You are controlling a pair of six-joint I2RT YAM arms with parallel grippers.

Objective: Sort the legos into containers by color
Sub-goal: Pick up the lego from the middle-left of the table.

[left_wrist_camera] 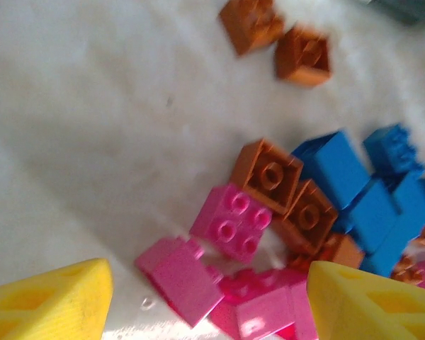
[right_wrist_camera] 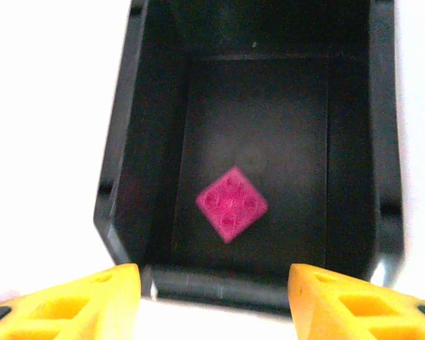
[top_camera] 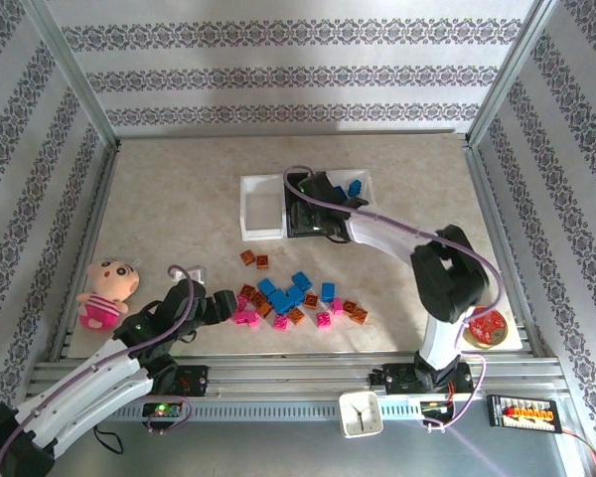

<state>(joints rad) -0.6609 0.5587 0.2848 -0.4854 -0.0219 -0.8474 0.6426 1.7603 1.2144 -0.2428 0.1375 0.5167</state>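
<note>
Blue, magenta and orange-brown legos (top_camera: 293, 298) lie in a loose pile on the table's near middle. My left gripper (top_camera: 230, 304) stands open at the pile's left end. In the left wrist view its yellow fingers (left_wrist_camera: 49, 301) flank several magenta bricks (left_wrist_camera: 188, 280), with orange (left_wrist_camera: 269, 173) and blue (left_wrist_camera: 340, 170) bricks beyond. The three joined containers sit at the back: a white bin (top_camera: 261, 207), a black bin (top_camera: 296, 231) and a white bin holding blue bricks (top_camera: 355, 187). My right gripper (right_wrist_camera: 212, 297) hangs open over the black bin (right_wrist_camera: 138, 177), where one magenta brick (right_wrist_camera: 231, 203) lies.
Two orange bricks (top_camera: 255, 259) lie apart behind the pile. A pink plush doll (top_camera: 107, 291) sits at the near left. A red round object (top_camera: 485, 328) is at the near right by the right arm's base. A small white clock (top_camera: 360, 412) stands on the front rail.
</note>
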